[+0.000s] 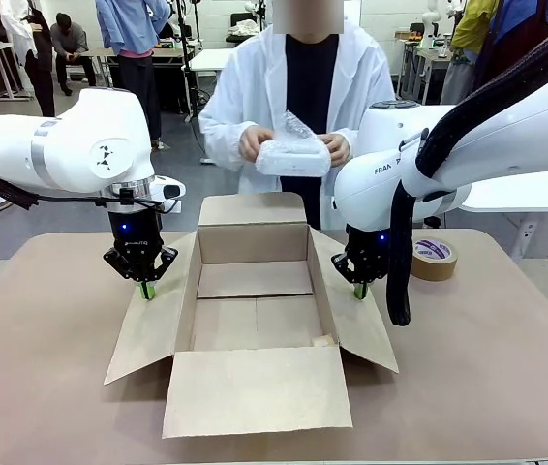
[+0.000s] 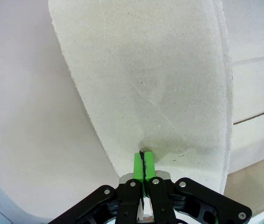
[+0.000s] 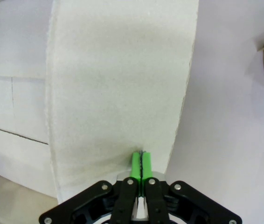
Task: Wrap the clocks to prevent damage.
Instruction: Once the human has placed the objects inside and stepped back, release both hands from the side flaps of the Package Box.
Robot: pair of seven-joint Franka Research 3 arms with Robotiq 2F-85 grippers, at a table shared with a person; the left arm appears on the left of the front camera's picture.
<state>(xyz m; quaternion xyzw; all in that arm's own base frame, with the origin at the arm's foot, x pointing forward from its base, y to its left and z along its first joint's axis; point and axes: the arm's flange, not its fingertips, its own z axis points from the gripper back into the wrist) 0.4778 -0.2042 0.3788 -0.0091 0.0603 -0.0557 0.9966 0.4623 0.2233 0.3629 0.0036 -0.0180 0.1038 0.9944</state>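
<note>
L gripper & R gripper: jaws closed tight, empty, tips on carton side flaps. Person's hands hold clocks beyond carton's far flap; contents blurred by wrap.

The left arm comes in from the left side with its thick white joint held high and its wrist turned straight down. The left gripper points at the table. Its jaws are pressed together, so the green pads meet with a thin dark line between them. The right arm reaches in from the right side, a black cable sleeve hanging along it, and its wrist also aims straight down. The right gripper is closed the same way, pad against pad. Both grippers sit at about the same height, well apart. A blue light glows on each wrist.
</note>
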